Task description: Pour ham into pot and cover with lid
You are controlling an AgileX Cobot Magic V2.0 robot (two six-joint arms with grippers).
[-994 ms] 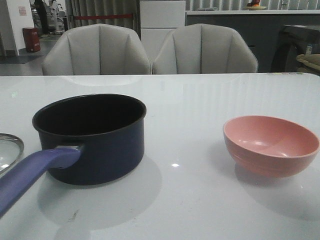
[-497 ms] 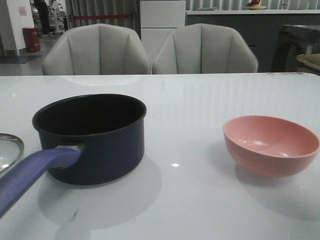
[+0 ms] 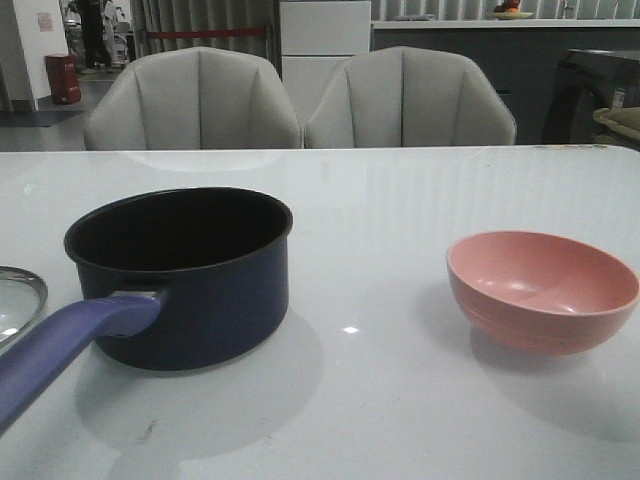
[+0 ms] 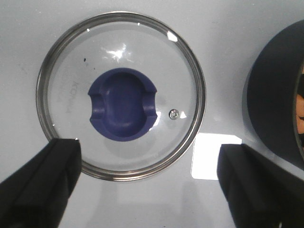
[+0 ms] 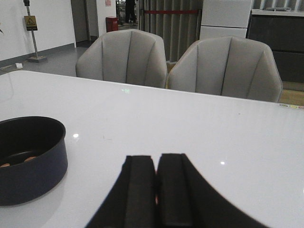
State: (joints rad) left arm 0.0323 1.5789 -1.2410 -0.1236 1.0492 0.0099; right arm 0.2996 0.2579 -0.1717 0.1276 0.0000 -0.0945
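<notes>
The dark navy pot [image 3: 200, 300] stands left of centre on the white table, its blue-purple handle [image 3: 60, 345] pointing toward me. Orange-pink ham [image 5: 29, 158] lies on the pot's [image 5: 33, 183] black bottom in the right wrist view. A sliver of ham [image 4: 300, 114] also shows in the left wrist view. The glass lid [image 4: 122, 110] with its blue knob lies flat on the table beside the pot [image 4: 270, 104]. My left gripper [image 4: 149, 161] hangs open above the lid's near rim, touching nothing. My right gripper [image 5: 156, 161] is partly closed, above bare table right of the pot.
An empty salmon-pink bowl [image 3: 540, 290] sits on the right of the table. Only the lid's rim [image 3: 20, 295] shows at the front view's left edge. Two grey chairs [image 3: 300, 100] stand behind the far table edge.
</notes>
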